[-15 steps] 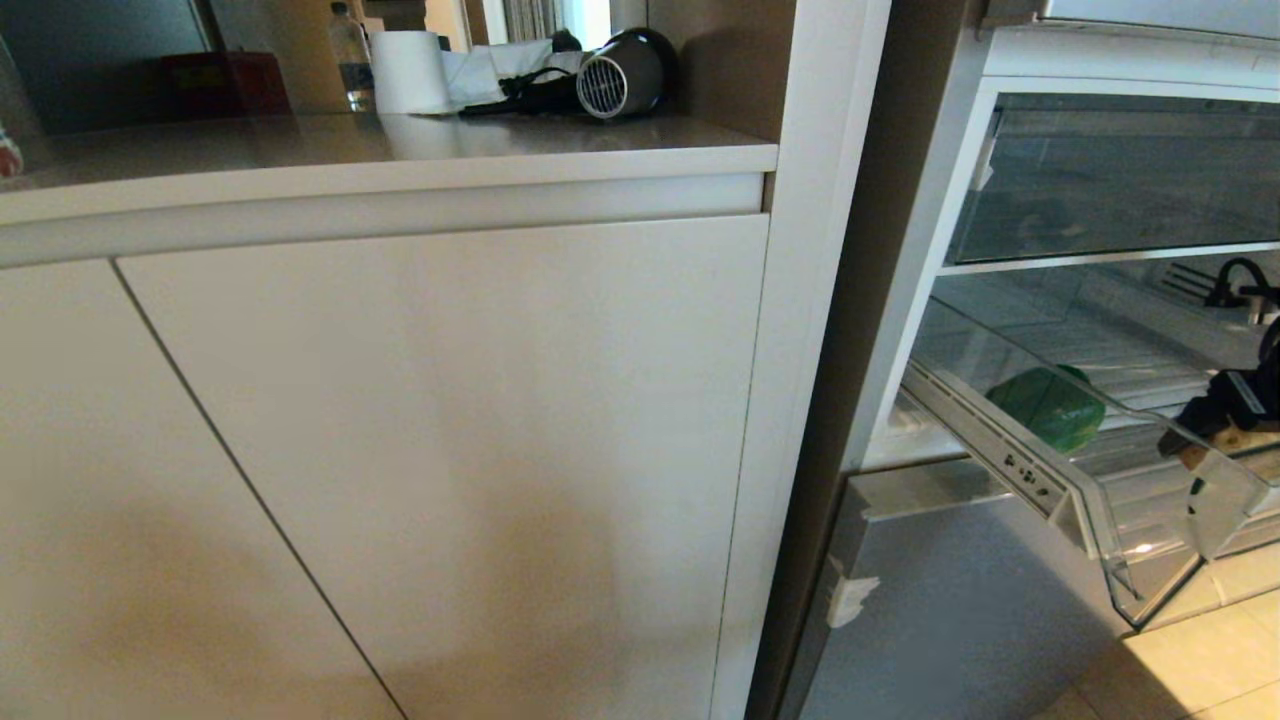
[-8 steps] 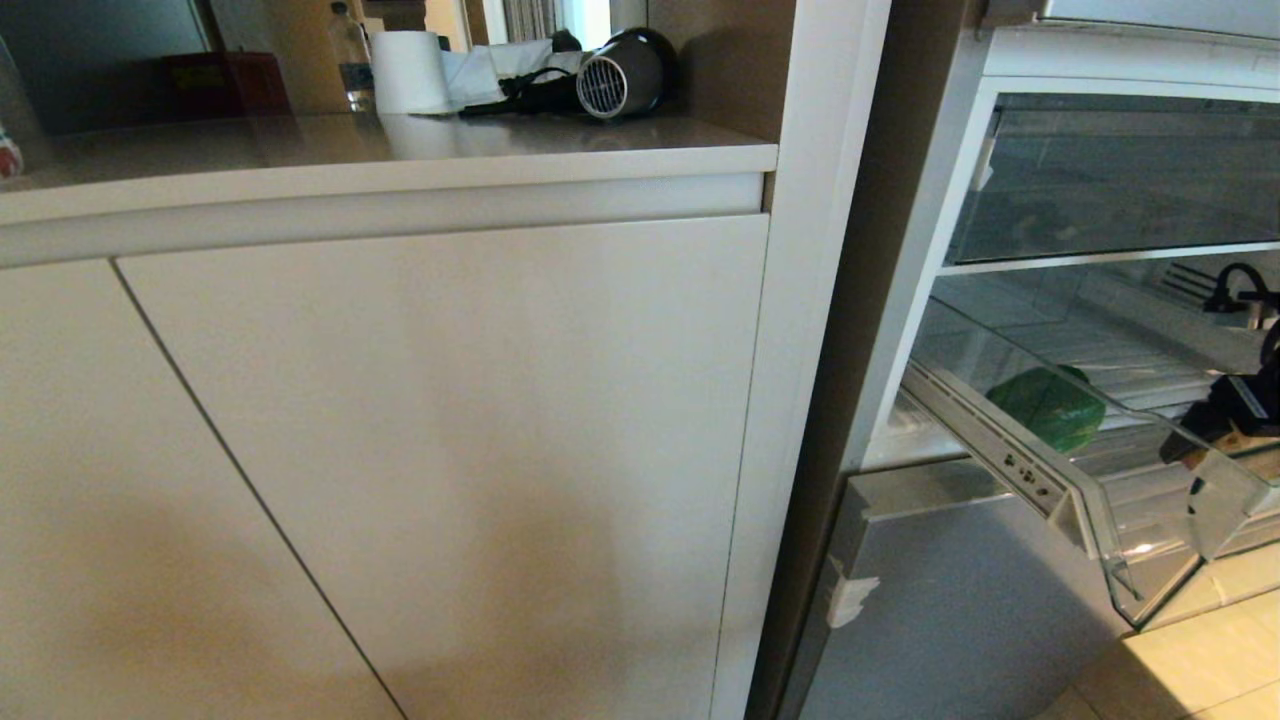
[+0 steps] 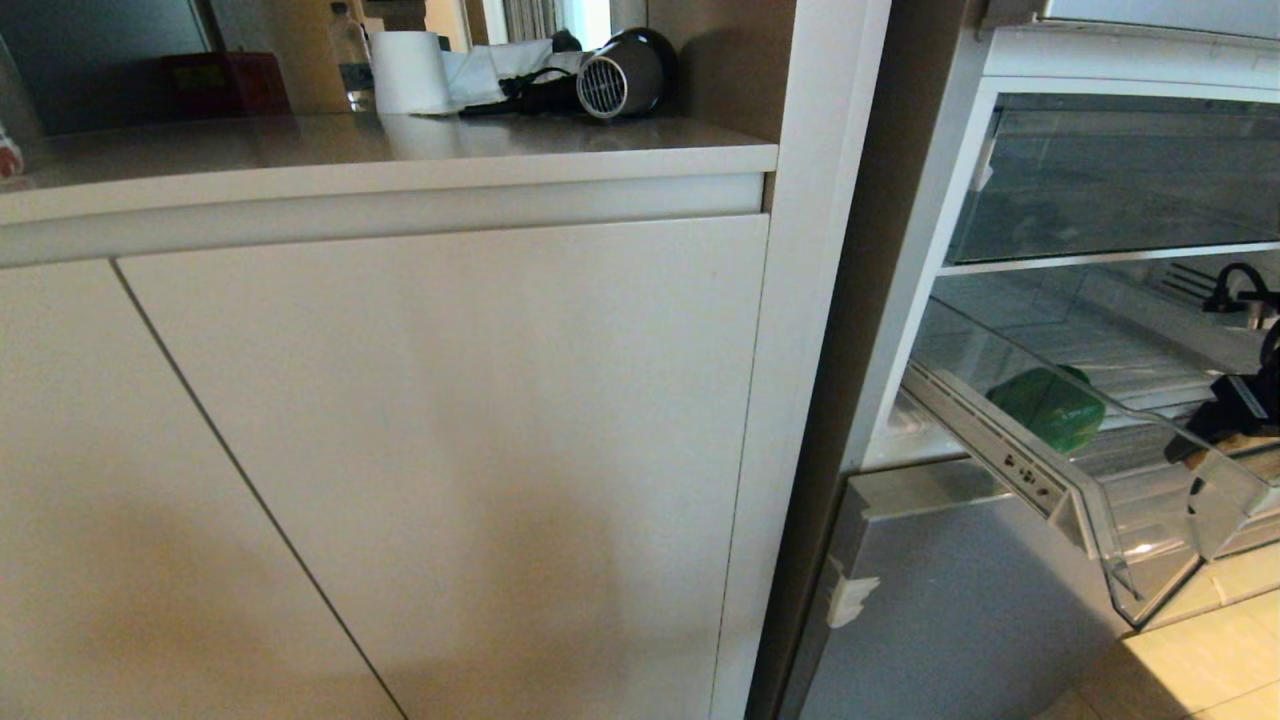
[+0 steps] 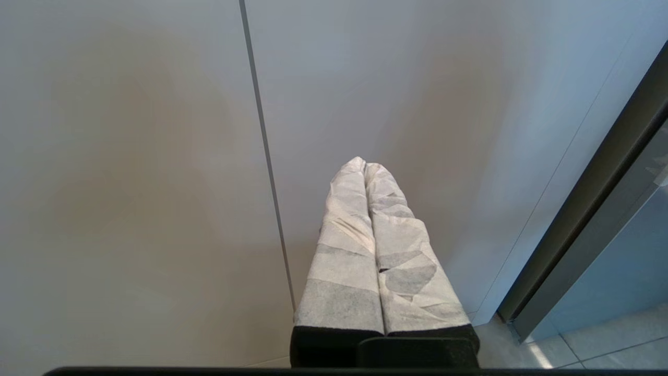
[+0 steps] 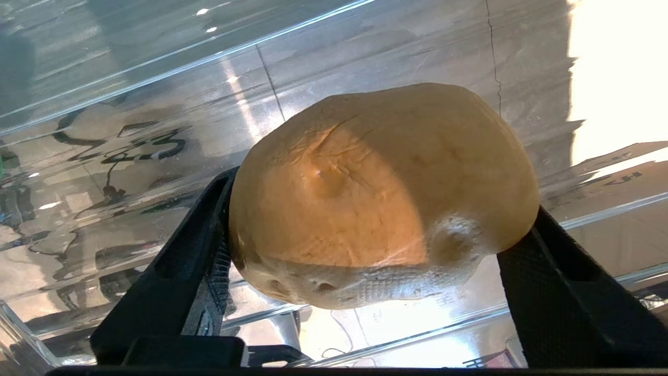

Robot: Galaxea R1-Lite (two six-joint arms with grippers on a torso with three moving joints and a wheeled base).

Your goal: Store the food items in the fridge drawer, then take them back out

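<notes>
The tan-brown potato (image 5: 381, 193) fills the right wrist view, over the clear ribbed floor of the fridge drawer (image 5: 156, 130). My right gripper (image 5: 381, 209) is shut on it, with a black finger (image 5: 209, 235) pressed against each side. In the head view this gripper (image 3: 1215, 425) is inside the pulled-out drawer (image 3: 1150, 500) at the far right edge, and a sliver of potato (image 3: 1245, 440) shows beside it. The dark-green bell pepper (image 3: 1048, 408) lies in the drawer's left part, apart from the gripper. My left gripper (image 4: 364, 164), wrapped in white fabric, is shut and idle before a cabinet door.
The flat-fronted clear drawer (image 3: 1120, 180) sits above the open one. A silver-grey fridge door (image 3: 950, 600) stands below the drawer. A white cabinet (image 3: 450, 430) fills the left, and its countertop holds a hair dryer (image 3: 620, 75) and a paper roll (image 3: 408, 72).
My right gripper stays in the drawer at the potato with barely any shift. The pepper and the drawer have not moved.
</notes>
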